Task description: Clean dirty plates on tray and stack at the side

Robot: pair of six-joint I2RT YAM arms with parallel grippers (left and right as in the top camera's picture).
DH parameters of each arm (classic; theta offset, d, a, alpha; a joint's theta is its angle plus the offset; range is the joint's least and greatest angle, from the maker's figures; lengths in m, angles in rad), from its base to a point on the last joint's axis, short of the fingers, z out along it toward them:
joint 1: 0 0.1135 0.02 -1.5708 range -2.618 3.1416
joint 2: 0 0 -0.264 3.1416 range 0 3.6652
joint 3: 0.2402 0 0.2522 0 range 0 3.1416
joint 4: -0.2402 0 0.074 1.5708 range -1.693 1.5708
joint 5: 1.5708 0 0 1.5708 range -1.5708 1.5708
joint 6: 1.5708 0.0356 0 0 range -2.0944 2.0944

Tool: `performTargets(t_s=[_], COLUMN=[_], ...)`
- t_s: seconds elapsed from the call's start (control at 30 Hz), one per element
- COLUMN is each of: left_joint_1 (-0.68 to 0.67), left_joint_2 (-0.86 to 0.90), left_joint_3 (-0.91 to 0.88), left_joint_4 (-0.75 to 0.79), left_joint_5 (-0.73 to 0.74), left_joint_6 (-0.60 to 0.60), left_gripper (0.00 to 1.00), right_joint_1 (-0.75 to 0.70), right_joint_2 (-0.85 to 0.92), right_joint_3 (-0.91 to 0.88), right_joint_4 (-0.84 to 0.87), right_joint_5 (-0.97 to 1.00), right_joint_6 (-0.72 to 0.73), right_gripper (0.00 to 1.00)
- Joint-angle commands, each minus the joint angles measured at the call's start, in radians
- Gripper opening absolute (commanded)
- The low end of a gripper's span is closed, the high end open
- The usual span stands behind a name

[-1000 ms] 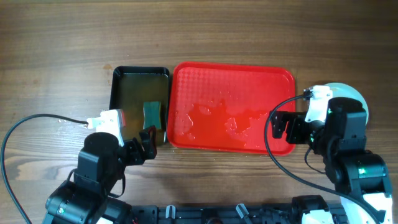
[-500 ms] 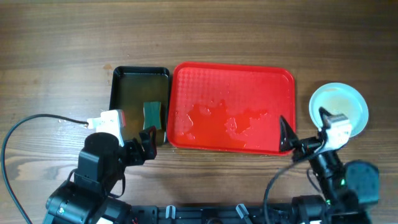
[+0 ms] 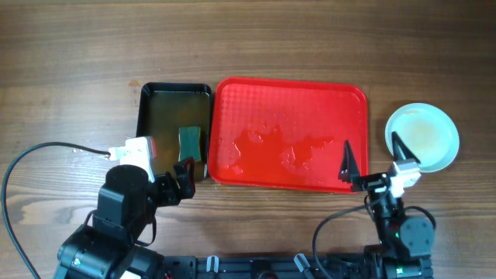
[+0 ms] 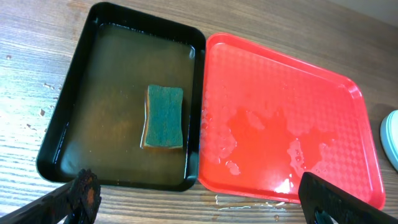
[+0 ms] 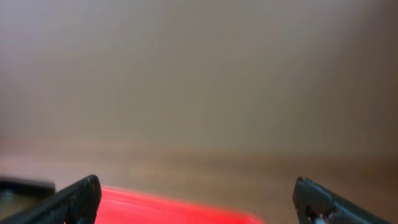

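The red tray (image 3: 291, 116) lies mid-table and holds only water puddles; it also shows in the left wrist view (image 4: 280, 93). Pale mint-white plates (image 3: 422, 137) sit stacked on the table right of the tray, their number not tellable. Their edge shows in the left wrist view (image 4: 392, 140). My right gripper (image 3: 370, 141) is open and empty, raised between the tray's right end and the plates. Its own view is blurred, with open fingers (image 5: 196, 199) above a red tray edge (image 5: 168, 210). My left gripper (image 3: 183, 177) is open and empty (image 4: 202, 205) at the front of the basin.
A black basin (image 3: 143, 116) of murky water stands against the tray's left side, with a green sponge (image 3: 190, 142) in it; basin (image 4: 65, 124) and sponge (image 4: 165, 117) show in the left wrist view. Water drops lie on the wood before the tray (image 4: 249, 200).
My right gripper has turned nearly in place, uncovering the stack. The left arm has not moved.
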Motion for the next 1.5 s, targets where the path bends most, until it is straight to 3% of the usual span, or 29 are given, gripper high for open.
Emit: performTargets(t_s=[0.0, 1.0, 1.1, 1.23, 1.47], left_joint_1=[-0.005, 0.035, 0.101, 0.187, 0.288], left_joint_2=[-0.005, -0.02, -0.092, -0.259, -0.525], left_joint_3=[-0.003, -0.021, -0.108, -0.304, -0.609], left_joint_4=[0.002, -0.037, 0.057, 0.256, 0.655], left_joint_5=[-0.014, -0.01, -0.008, 0.102, 0.129], left_joint_6=[-0.013, -0.013, -0.012, 0.092, 0.098], left_gripper=[1.0, 1.0, 1.0, 1.0, 1.0], right_joint_1=[0.008, 0.01, 0.01, 0.01, 0.01], right_joint_2=[-0.012, -0.011, -0.011, -0.01, -0.01], right_joint_3=[-0.005, -0.005, -0.005, -0.005, -0.005], right_joint_4=[-0.125, -0.126, -0.126, -0.126, -0.126], right_joint_5=[0.021, 0.018, 0.018, 0.018, 0.018], right_joint_6=[-0.01, -0.012, -0.011, -0.011, -0.011], right_gripper=[0.99, 1.0, 1.0, 0.99, 0.99])
